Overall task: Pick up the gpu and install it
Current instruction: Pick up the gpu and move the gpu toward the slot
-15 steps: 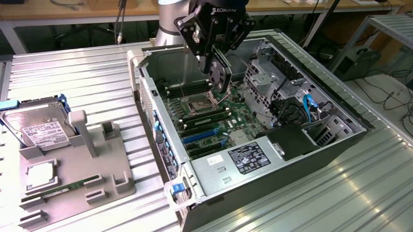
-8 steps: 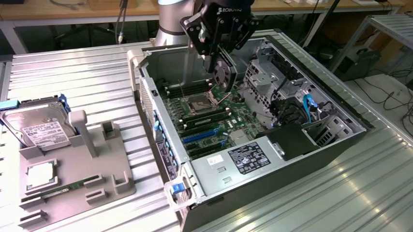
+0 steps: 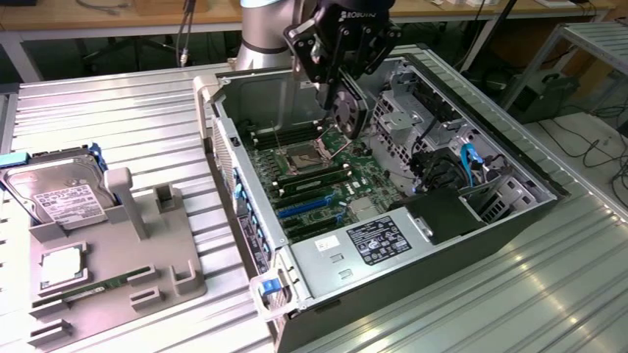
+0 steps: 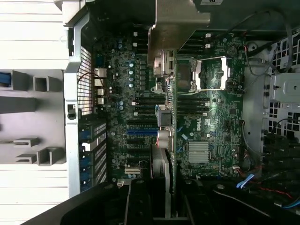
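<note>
My gripper (image 3: 340,79) hangs over the open computer case (image 3: 223,140), shut on the gpu (image 3: 345,112). The gpu is a dark card with a round fan, held upright above the motherboard (image 3: 316,168) near the CPU socket. In the wrist view the gpu (image 4: 169,117) shows edge-on between my gripper's (image 4: 164,206) dark fingers, and its pale metal bracket (image 4: 176,33) reaches toward the case wall. The card floats clear of the board. The blue expansion slot (image 3: 299,207) lies nearer the case's front corner, also in the wrist view as the blue slot (image 4: 140,132).
A grey holder tray (image 3: 123,254) at the exterior view's left carries a silver hard drive (image 3: 57,193), a memory stick (image 3: 98,287) and a small square chip (image 3: 61,266). Inside the case sit the power supply (image 3: 378,239) and blue cables (image 3: 471,165). Ribbed metal tabletop surrounds everything.
</note>
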